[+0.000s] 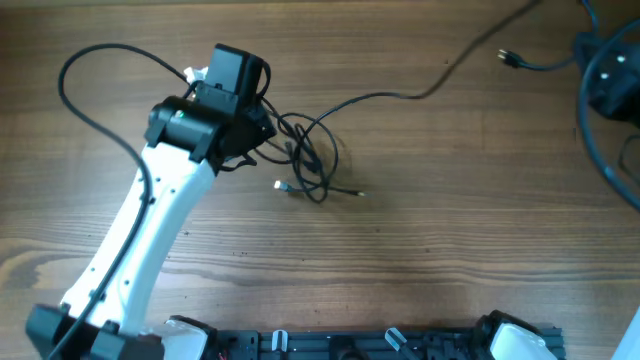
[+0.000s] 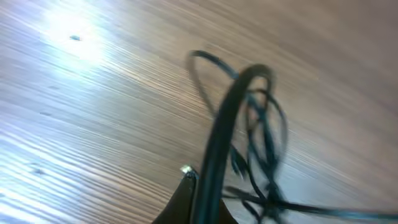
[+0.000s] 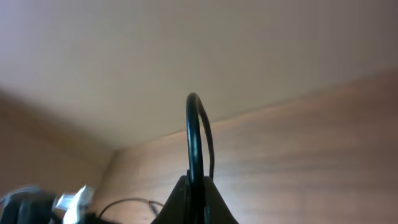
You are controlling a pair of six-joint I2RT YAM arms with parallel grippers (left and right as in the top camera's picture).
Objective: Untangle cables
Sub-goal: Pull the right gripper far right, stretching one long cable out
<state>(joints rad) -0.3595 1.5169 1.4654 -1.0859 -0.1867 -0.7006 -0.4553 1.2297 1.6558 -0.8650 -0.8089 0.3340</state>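
The cables [image 1: 305, 155] are thin black cords looped together in a small bundle at the table's middle left. Two metal-tipped plug ends lie at its lower side, one on the left [image 1: 280, 185] and one on the right [image 1: 360, 193]. One cord runs from the bundle up to the right [image 1: 430, 93]. My left gripper [image 1: 255, 132] sits at the bundle's left edge, its fingers hidden under the arm. The left wrist view is blurred and shows the bundle [image 2: 261, 143] behind my arm's own thick wire [image 2: 217, 143]. My right arm [image 1: 608, 80] is at the far right top; its fingers do not show.
The bundle's long cord has its pronged plug [image 1: 510, 58] end at the top right, hanging from my right gripper. My left arm's own wire loops out to the left [image 1: 80, 70]. The arm bases stand along the front edge [image 1: 380, 345]. The right wrist view shows wall, wood and its own wire [image 3: 194, 137], with my left arm and some cord at the lower left.
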